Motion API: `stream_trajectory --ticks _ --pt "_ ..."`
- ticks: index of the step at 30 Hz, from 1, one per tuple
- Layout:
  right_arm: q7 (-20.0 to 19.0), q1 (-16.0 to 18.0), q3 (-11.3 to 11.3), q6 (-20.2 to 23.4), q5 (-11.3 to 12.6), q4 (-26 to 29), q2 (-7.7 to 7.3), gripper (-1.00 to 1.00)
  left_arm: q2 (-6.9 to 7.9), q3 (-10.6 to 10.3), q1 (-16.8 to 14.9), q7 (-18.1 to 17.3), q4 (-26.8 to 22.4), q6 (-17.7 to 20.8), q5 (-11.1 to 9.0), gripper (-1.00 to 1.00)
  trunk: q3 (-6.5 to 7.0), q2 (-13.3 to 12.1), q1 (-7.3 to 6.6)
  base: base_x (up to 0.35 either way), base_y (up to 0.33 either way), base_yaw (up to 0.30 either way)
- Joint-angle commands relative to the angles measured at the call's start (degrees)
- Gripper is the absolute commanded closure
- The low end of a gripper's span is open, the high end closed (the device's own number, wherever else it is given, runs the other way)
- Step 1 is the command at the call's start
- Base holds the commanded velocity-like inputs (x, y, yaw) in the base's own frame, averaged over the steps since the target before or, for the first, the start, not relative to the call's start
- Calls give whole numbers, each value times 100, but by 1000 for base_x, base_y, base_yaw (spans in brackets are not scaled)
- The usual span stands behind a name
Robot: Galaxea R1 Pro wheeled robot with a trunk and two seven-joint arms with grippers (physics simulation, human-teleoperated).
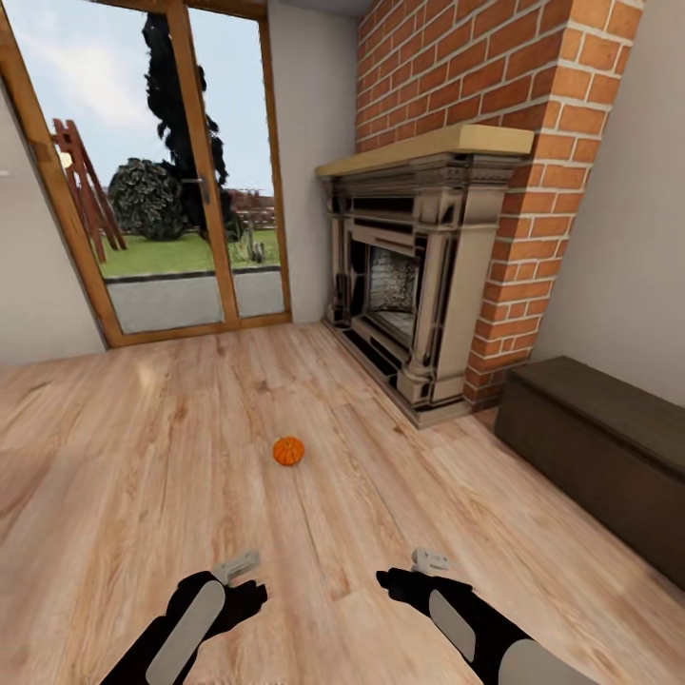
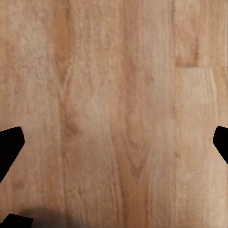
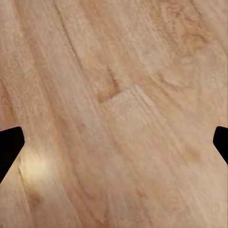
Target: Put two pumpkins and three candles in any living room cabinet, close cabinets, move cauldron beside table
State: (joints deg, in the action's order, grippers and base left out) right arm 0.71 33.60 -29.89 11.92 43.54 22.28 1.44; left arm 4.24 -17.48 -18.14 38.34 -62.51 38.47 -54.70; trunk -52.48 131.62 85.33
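One small orange pumpkin (image 1: pixel 288 451) lies on the wooden floor in the middle of the head view, well ahead of both arms. The long, low dark-brown cabinet (image 1: pixel 609 447) stands against the right wall with its fronts shut. My left gripper (image 1: pixel 238 565) (image 2: pixel 114 142) and right gripper (image 1: pixel 430 559) (image 3: pixel 114 142) hover low over the floor near me. Both are open, with bare floorboards between their black fingertips (image 2: pixel 10 142) (image 3: pixel 10 145). The candles, cauldron and table are out of view.
An ornate dark fireplace (image 1: pixel 409 285) set in a brick chimney (image 1: pixel 533 86) stands ahead on the right, just beyond the cabinet. Tall wood-framed glass doors (image 1: pixel 181 190) fill the far wall on the left. Open floor (image 1: pixel 143 447) stretches between me and the pumpkin.
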Motion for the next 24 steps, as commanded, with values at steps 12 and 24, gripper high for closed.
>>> stream_trajectory --ticks 12,24 --pt "21 6 -169 7 23 5 -4 -100 -3 -24 -5 60 -7 -6 -38 -100 -6 3 -1 0 4 275" --pt "11 4 -262 4 32 5 -4 -100 -2 -59 -5 60 -7 -10 9 -100 -6 3 -1 141 93 213"
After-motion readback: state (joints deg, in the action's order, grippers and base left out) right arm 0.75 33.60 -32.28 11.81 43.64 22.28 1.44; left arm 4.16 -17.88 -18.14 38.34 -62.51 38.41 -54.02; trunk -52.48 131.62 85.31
